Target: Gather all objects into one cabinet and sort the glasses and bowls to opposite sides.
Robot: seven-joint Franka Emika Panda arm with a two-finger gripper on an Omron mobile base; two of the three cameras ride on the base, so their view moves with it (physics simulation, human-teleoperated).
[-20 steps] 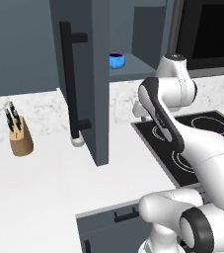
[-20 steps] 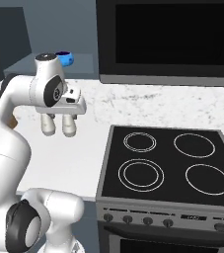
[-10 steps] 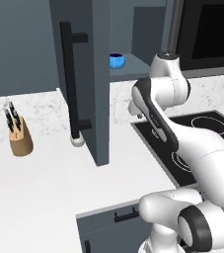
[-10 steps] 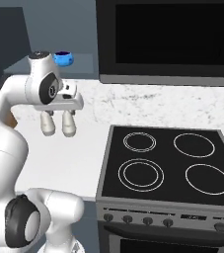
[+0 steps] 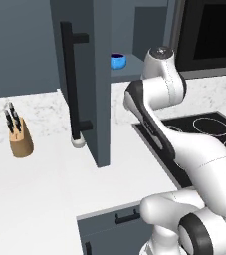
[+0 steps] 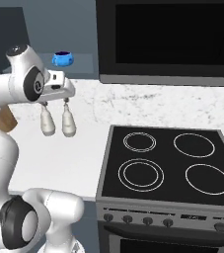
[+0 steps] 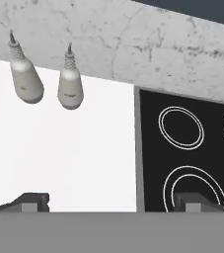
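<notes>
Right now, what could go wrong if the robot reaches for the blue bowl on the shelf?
1. The open cabinet door stands close beside the arm, so a swing toward the shelf might bump it.
2. The blue bowl is small and round. The open gripper might push it along instead of catching it.
3. Two pale shakers seem to stand on the counter under the hand. Dipping low could topple them.

Simulated kitchen: white table (image 5: 45, 189), grey wall, black cooktop.

White marbled backsplash (image 6: 172, 101) behind a black four-ring stove (image 6: 168, 165) with knobs along its front; dark microwave (image 6: 168, 39) above it. Wooden knife block (image 5: 20, 139) on the table to the left, a pair of pale shakers (image 7: 47, 81) by the backsplash, dark drawer fronts (image 5: 114, 224) below. Even, flat light.
</notes>
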